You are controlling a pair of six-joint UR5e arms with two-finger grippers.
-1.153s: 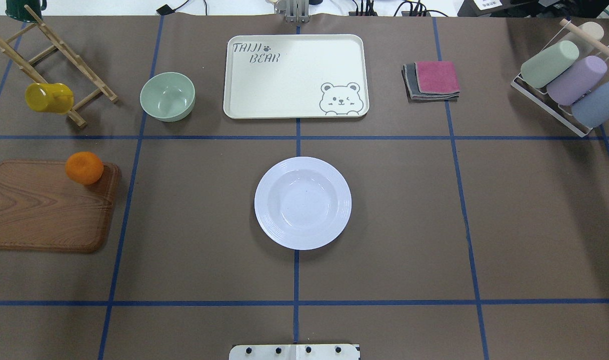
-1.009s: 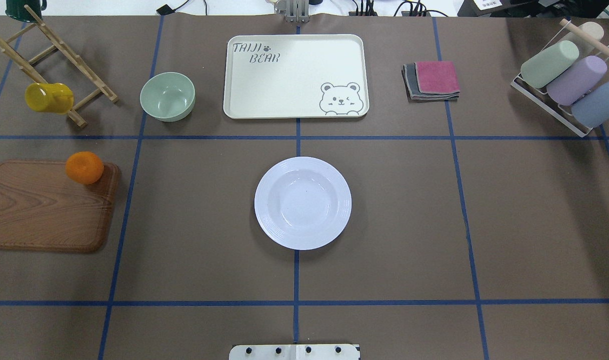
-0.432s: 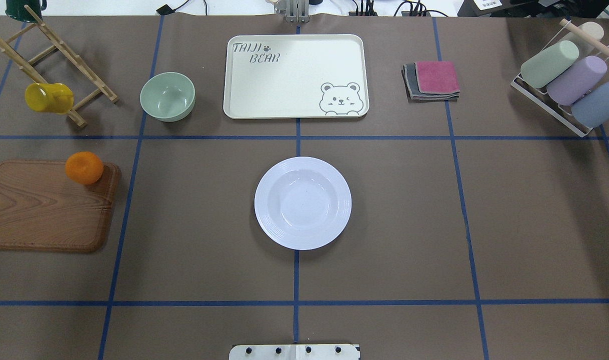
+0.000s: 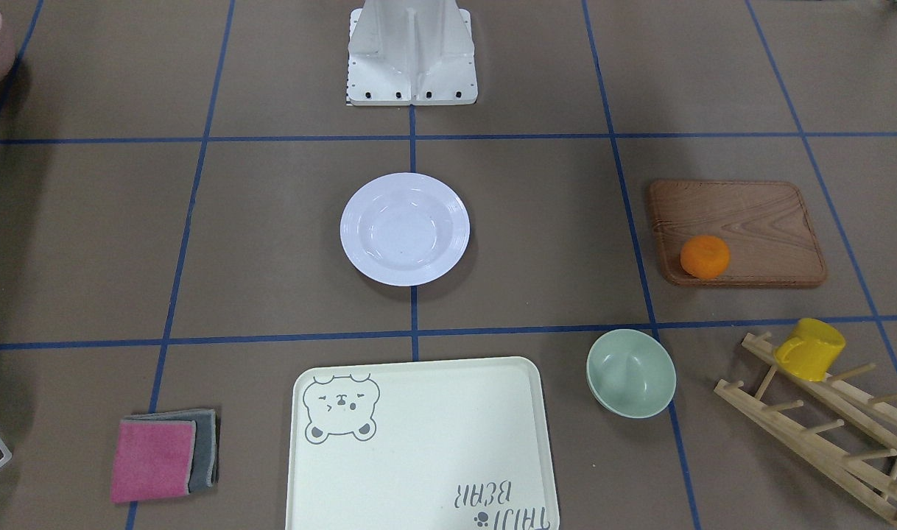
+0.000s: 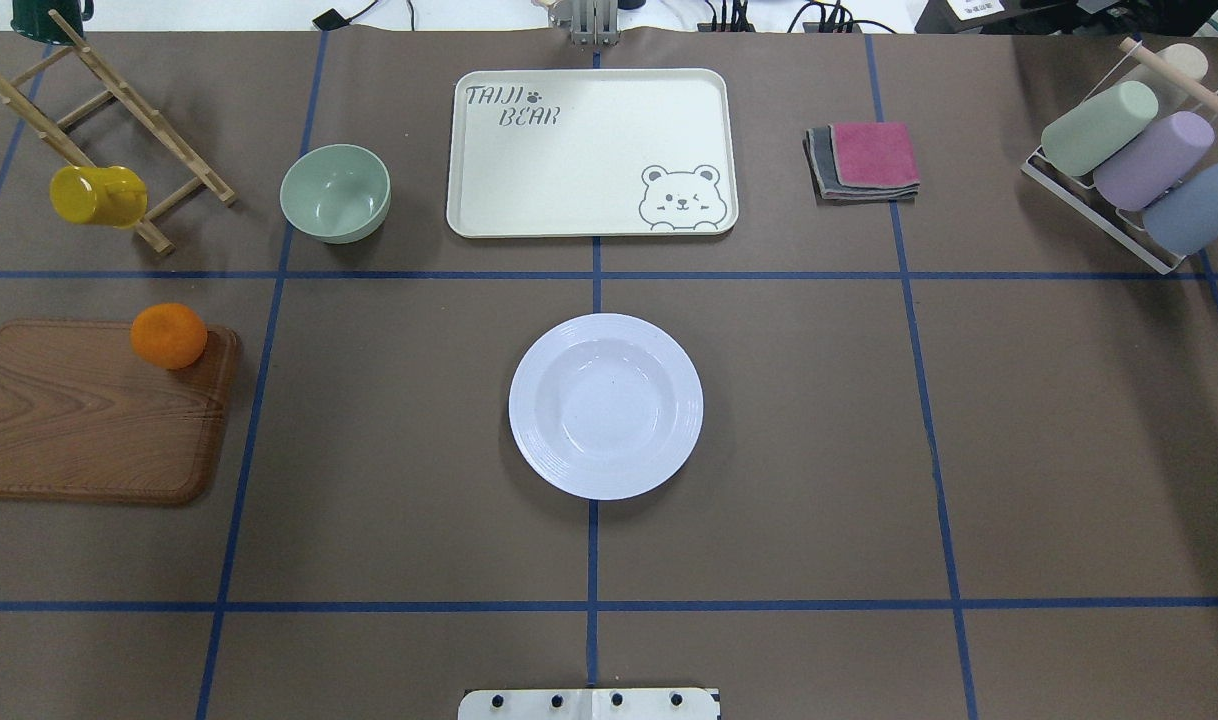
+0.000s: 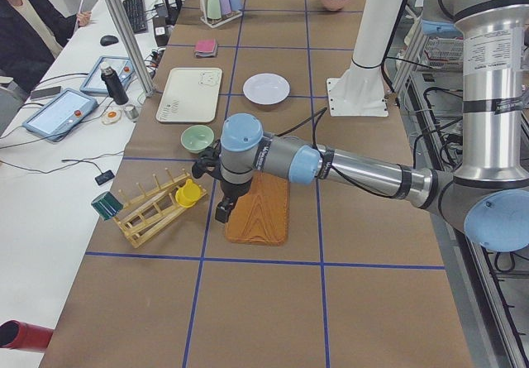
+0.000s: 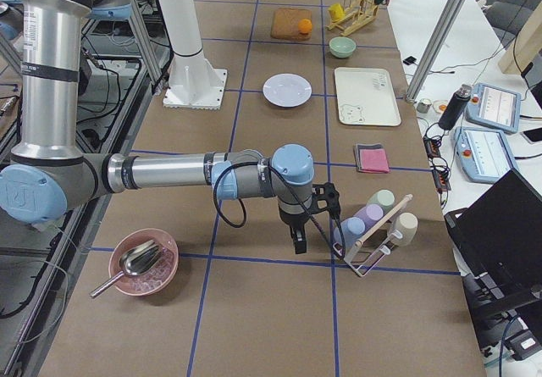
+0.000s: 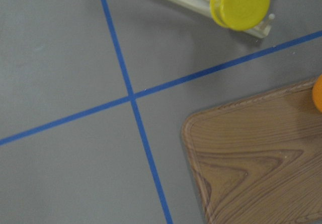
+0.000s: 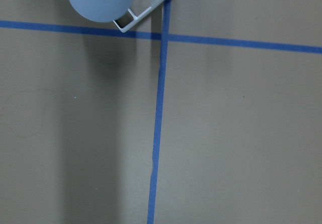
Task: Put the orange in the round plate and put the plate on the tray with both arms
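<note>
The orange rests on the far right corner of a brown wooden board, at the table's left; only its edge shows in the left wrist view. The white round plate lies empty at the table's middle. Beyond it sits the cream bear tray, also empty. My left gripper hangs over the board's outer edge, close to the mug rack; it is open. My right gripper hovers beside the cup rack at the far right; it is likewise open.
A pale green bowl stands left of the tray. A yellow mug hangs on a wooden rack. Folded cloths lie right of the tray, and a rack of pastel cups sits further right. A person sits beyond the table.
</note>
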